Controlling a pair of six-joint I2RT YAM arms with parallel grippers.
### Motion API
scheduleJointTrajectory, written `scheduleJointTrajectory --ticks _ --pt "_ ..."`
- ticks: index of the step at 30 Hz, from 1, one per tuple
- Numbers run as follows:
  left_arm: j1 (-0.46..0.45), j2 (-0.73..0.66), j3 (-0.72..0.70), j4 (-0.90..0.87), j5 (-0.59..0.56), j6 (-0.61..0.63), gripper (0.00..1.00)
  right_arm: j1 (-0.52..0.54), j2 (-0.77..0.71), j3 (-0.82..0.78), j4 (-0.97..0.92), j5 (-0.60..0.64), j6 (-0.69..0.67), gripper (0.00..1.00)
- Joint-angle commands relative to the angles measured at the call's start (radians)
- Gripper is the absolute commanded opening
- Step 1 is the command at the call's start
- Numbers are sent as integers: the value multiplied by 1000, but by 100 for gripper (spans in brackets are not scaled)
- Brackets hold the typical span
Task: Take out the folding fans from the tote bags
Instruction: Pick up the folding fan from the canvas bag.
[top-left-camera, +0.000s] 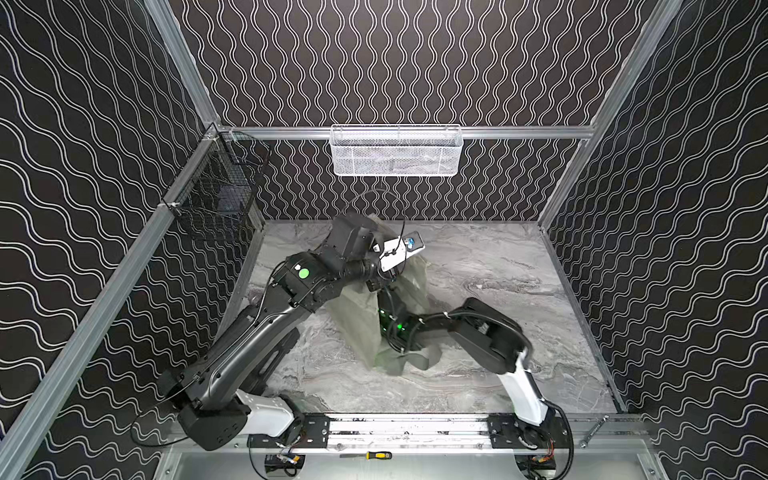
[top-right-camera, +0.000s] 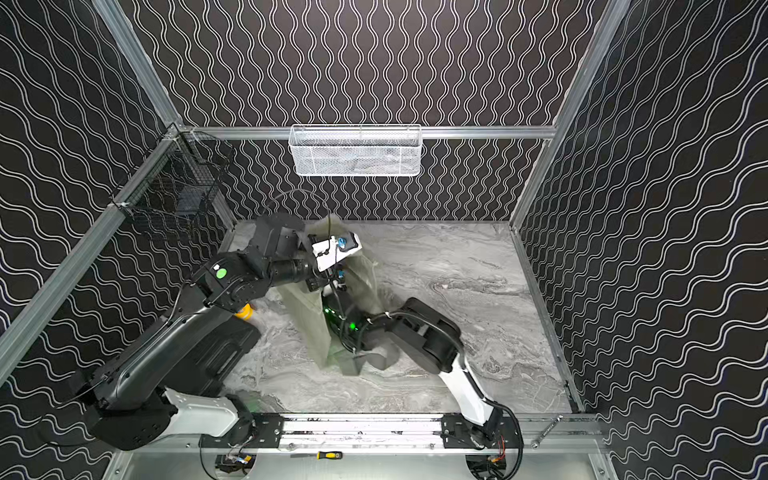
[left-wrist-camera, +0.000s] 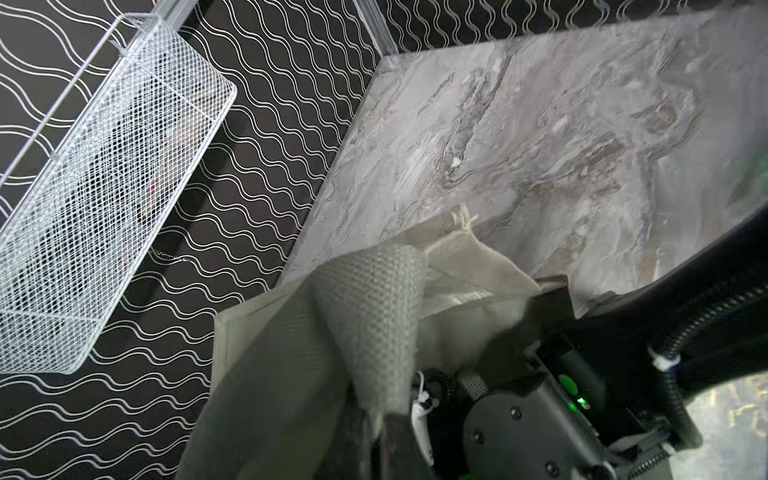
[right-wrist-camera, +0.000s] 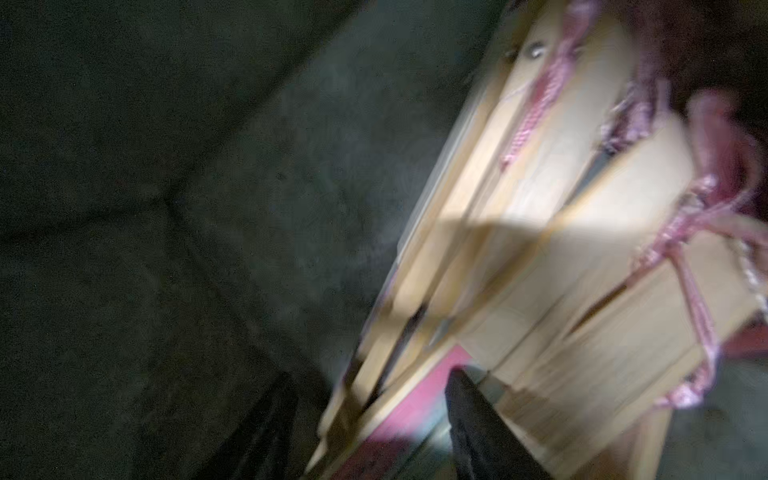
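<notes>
The grey-green tote bag stands mid-table, its upper part lifted. My left gripper is shut on the bag's textured strap and fabric, holding the mouth up. My right arm reaches into the bag, so its gripper is hidden in both top views. In the right wrist view, several folding fans, light wood with pink tassels, lie inside the dark bag. My right gripper is open, with the near ends of some fans between its dark fingers. The picture is blurred.
A white mesh basket hangs on the back rail. A black wire basket hangs on the left rail. The marble tabletop spreads to the right of the bag. A screwdriver lies by the front rail.
</notes>
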Motion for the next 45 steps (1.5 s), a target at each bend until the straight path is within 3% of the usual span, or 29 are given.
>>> scheduleJointTrajectory --ticks 1,7,10,17,27,31,45 --pt "-1 -44 -113 212 6 127 0 2 79 134 -107 -8 -1 60" --pt "26 -185 -391 389 -147 90 0 -21 28 -32 -36 -43 -31 63" --pt "81 -211 -411 386 -103 -1 0 -37 -49 -171 2 -73 -44 64" --pt "92 -217 -449 368 -153 -93 0 -49 -225 -387 -56 -76 14 66" --pt "97 -181 -342 250 -122 -189 0 -72 -273 -306 -326 -159 309 60" --pt "96 -181 -324 232 -125 -219 0 -73 -266 -272 -422 -177 494 56" --pt "99 -133 -250 165 -69 -295 0 -82 -210 -218 -498 -286 735 53"
